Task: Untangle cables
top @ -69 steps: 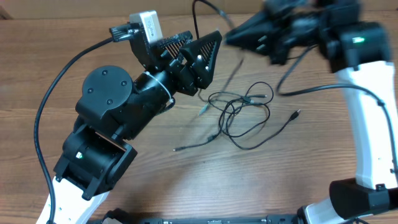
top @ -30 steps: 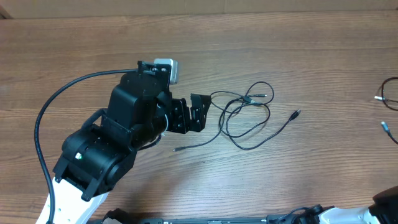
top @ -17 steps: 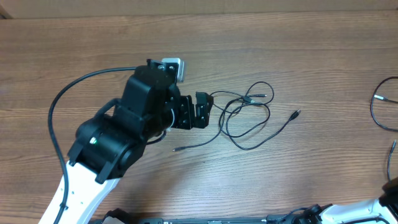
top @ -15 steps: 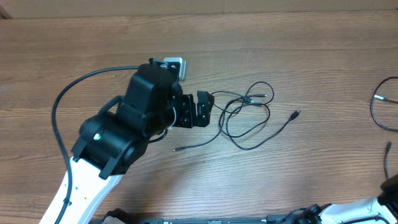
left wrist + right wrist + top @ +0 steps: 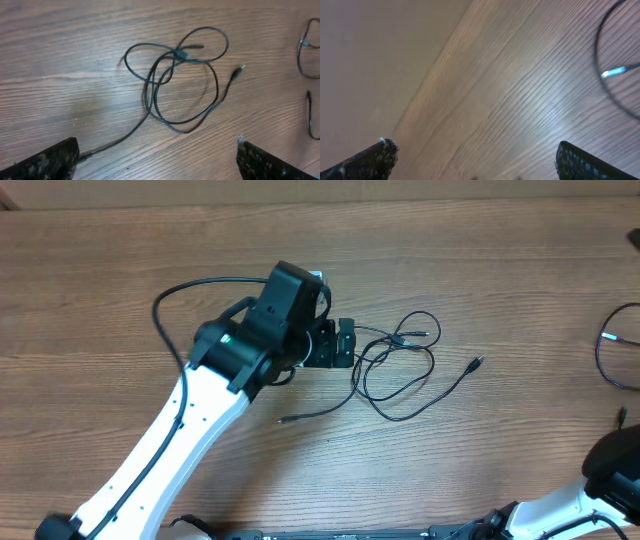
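Cables (image 5: 395, 365): one knot of thin black cord lies flat near the middle of the counter, a little toward the right edge. Several loops cross one another on the knot's left side, and a small connector (image 5: 401, 338) sits on its far side. Two free ends run out. A plug (image 5: 478, 363) points toward the right edge, and a tail (image 5: 284, 421) trails toward the left edge. A lone cable (image 5: 614, 360) lies well apart from the knot at the right edge.

Left gripper (image 5: 346, 343): just beside the knot's left side. The wrist view shows both fingertips wide apart with nothing between them. Released, with no cord touched as far as can be seen.

Right gripper (image 5: 476, 162): not visible from overhead, where only its arm (image 5: 612, 470) shows at the near right corner. Its wrist view is blurred. Fingers are spread and hold nothing. A silvery plug tip (image 5: 616, 72) on a cord arc shows off to one side.

Assessment: the step in hand appears to be the approach to the knot for a grasp. Untangling is partly done at best, since the loops are crossed. The next move calls for lowering onto one strand at the left crossing, closing on that strand alone, and drawing it toward a bare edge. Risk: the cord is far thinner than the fingers, so a pinch may take two strands or drag the whole knot.
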